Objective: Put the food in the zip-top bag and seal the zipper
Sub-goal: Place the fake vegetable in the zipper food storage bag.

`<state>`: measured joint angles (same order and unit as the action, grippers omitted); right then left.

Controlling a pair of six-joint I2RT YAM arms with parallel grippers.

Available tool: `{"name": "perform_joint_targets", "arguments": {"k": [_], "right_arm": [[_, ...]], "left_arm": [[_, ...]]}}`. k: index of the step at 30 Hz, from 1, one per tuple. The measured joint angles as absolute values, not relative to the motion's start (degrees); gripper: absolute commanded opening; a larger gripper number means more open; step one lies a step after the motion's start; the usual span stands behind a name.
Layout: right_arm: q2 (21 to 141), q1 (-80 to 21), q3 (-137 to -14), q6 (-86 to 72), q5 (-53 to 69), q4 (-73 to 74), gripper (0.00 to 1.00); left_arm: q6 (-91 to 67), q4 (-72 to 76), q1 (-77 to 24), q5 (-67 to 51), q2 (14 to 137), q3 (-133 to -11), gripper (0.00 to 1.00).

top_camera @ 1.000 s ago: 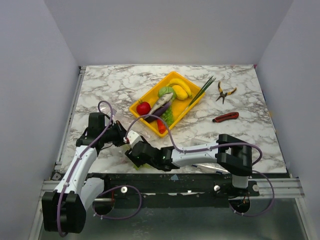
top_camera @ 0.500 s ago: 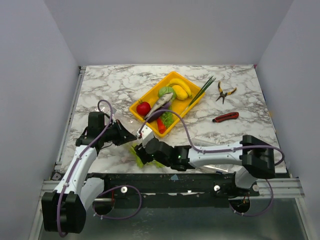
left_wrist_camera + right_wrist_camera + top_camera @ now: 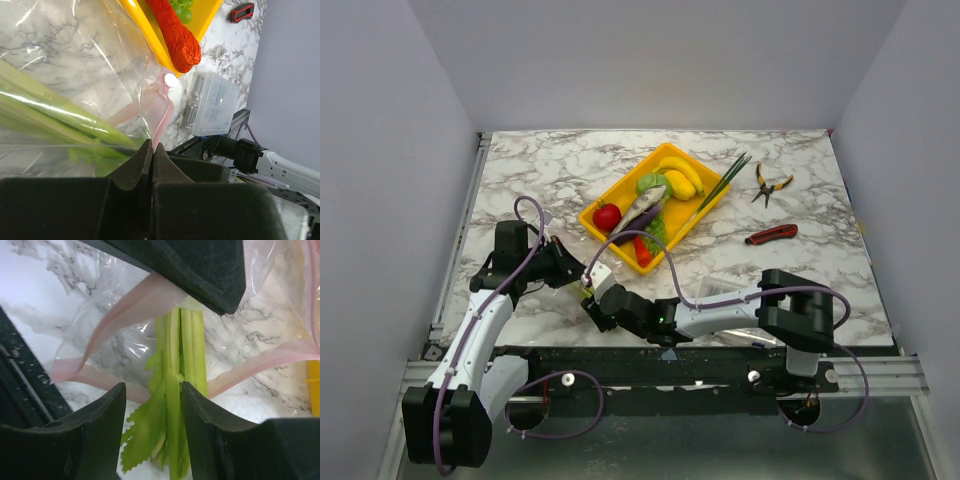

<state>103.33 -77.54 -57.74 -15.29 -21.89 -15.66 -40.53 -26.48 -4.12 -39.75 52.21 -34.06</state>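
My left gripper (image 3: 572, 272) (image 3: 151, 145) is shut on the pink zipper (image 3: 162, 112) at the mouth of the clear zip-top bag (image 3: 90, 55), holding one lip up. A green leafy stalk (image 3: 180, 355) lies half inside the mouth (image 3: 135, 305), seen through the plastic (image 3: 60, 110). My right gripper (image 3: 592, 300) (image 3: 152, 390) straddles the stalk's outer end. Its jaws are open, with the stalk against one finger. The rest of the food lies in the yellow tray (image 3: 712, 192): tomato (image 3: 607, 217), bananas (image 3: 680, 180), fish (image 3: 645, 205), red pepper (image 3: 642, 252) (image 3: 175, 35).
A long green leek (image 3: 722, 180) lies across the tray's right rim. Yellow-handled pliers (image 3: 772, 183) and a red utility knife (image 3: 772, 234) lie to the right. A rigid clear box of small parts (image 3: 212, 102) sits by the right arm.
My right gripper is still at the bag mouth with the green stalk and its jaws have narrowed. Its elbow swung out right and back. The left gripper has held still.
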Motion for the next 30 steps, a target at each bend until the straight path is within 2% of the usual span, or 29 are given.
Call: {"name": "perform_joint_targets", "arguments": {"k": [9,13,15,18,20,25,30], "right_arm": [[109.9,-77.5,-56.7,-5.0,-24.8,-27.6,0.61],[114.0,-77.5,-56.9,-2.6,-25.8,-30.1,0.59],[115.6,-77.5,-56.9,-2.0,-26.9,-31.0,0.50],[116.0,-77.5,-57.0,-1.3,-29.2,-32.5,0.24],[115.7,-77.5,-57.0,-1.5,-30.4,-32.9,0.15],[109.5,-77.5,-54.5,-5.7,-31.3,-30.9,0.00],[102.4,-77.5,-54.6,-12.3,-31.0,-29.4,0.00]], "left_arm": [[-40.3,-26.6,-4.1,-39.9,51.7,-33.8,0.00],[-40.3,-26.7,-4.1,-40.1,51.7,-33.1,0.00],[-40.3,-26.7,-4.1,-40.1,51.7,-33.1,0.00],[-40.2,-26.7,-4.1,-40.1,51.7,-33.1,0.00],[-40.0,-26.9,-4.1,-40.1,51.7,-33.1,0.00],[-39.0,-28.6,-4.1,-39.9,50.7,-33.1,0.00],[-37.7,-30.6,-4.1,-39.6,49.1,-34.4,0.00]]}}
